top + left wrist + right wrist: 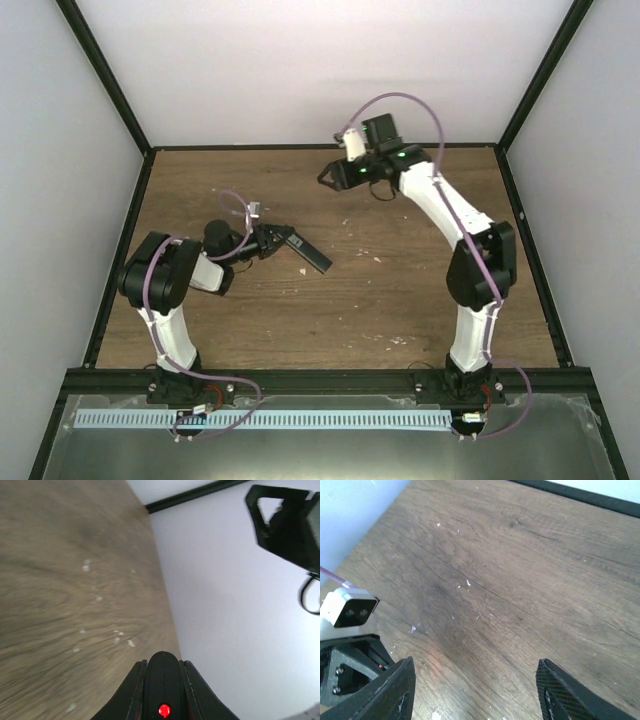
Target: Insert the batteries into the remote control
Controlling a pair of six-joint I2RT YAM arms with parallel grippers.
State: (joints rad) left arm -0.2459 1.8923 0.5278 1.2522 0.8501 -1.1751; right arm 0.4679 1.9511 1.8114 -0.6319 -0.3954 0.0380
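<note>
While on remote [313, 253], left gripper [281, 240] tight.

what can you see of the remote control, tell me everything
The remote control is a slim, long black bar, plastic by its look, with a red button on its face. The left gripper is shut on one end; the rest juts diagonally over the wooden table. Whether it touches the wood is unclear.
</note>
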